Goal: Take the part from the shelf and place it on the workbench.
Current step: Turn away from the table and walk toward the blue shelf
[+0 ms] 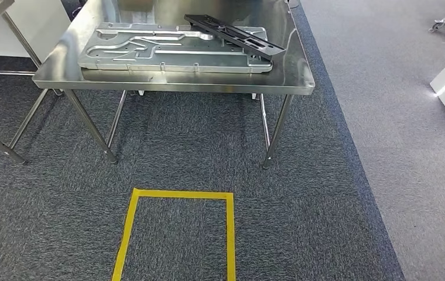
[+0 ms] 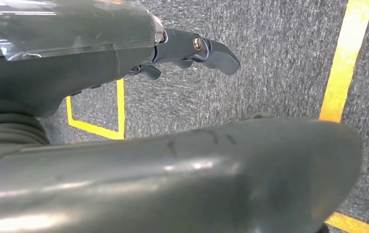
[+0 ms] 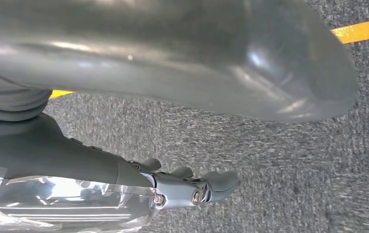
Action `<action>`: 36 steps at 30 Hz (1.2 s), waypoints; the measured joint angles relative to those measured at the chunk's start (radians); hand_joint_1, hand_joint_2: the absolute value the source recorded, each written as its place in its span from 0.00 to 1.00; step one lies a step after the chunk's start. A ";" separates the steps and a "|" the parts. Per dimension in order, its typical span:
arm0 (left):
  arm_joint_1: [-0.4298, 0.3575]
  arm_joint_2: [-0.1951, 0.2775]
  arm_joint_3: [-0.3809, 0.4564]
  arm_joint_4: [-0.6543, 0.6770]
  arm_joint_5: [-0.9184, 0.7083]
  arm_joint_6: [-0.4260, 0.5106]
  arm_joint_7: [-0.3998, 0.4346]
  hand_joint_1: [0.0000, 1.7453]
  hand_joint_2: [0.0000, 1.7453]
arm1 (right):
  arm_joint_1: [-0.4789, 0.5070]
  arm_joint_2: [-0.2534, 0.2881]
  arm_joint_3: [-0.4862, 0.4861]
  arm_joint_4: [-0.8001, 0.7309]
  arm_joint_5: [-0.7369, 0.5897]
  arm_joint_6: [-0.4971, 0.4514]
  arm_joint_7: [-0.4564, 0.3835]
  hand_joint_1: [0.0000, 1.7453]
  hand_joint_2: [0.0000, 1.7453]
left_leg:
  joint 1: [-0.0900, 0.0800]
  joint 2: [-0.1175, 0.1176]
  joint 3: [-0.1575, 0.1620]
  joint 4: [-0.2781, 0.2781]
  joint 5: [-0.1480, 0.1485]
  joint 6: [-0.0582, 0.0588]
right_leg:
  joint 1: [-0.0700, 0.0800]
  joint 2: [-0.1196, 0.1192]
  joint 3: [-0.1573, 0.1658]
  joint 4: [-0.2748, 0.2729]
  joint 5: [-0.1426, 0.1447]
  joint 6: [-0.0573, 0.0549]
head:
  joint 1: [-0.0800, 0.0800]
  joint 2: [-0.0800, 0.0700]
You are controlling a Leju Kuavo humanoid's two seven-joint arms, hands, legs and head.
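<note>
Above grey carpet (image 2: 270,58), left hand (image 2: 124,58) and right hand (image 3: 124,184) loosely open, empty

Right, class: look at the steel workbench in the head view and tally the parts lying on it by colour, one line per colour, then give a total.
Silver: 1, the large silver plate lying flat on the workbench.
Black: 1, the long black part resting across the plate's far right corner.
Total: 2
</note>
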 joint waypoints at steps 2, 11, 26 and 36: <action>-0.001 -0.001 0.000 0.000 -0.005 -0.005 0.000 0.00 0.00 | -0.003 0.000 0.003 0.000 0.011 0.006 -0.023 0.00 0.00 | -0.005 0.000 0.000 0.004 -0.004 -0.006 | 0.003 -0.003 0.051 -0.106 0.034 -0.008 | 0.000 0.000; -0.004 -0.001 0.000 0.000 -0.019 -0.011 0.000 0.00 0.00 | -0.005 0.002 0.050 0.000 0.086 -0.028 -0.085 0.00 0.00 | -0.006 -0.001 -0.004 0.005 -0.002 -0.014 | 0.010 -0.001 0.054 -0.125 0.036 -0.020 | 0.000 0.000; -0.004 -0.005 0.000 0.000 -0.022 -0.014 0.008 0.00 0.00 | -0.006 -0.003 0.057 0.000 0.083 -0.077 -0.039 0.00 0.00 | 0.008 -0.021 -0.009 -0.022 0.025 -0.001 | -0.003 -0.002 -0.064 0.146 -0.106 0.012 | 0.000 0.000; -0.004 -0.010 0.001 0.000 -0.019 -0.013 0.009 0.00 0.00 | -0.008 -0.006 0.057 0.002 0.086 -0.078 -0.033 0.00 0.00 | 0.017 -0.079 -0.039 0.021 0.011 -0.057 | -0.016 0.024 0.066 -0.121 0.022 -0.022 | -0.001 0.000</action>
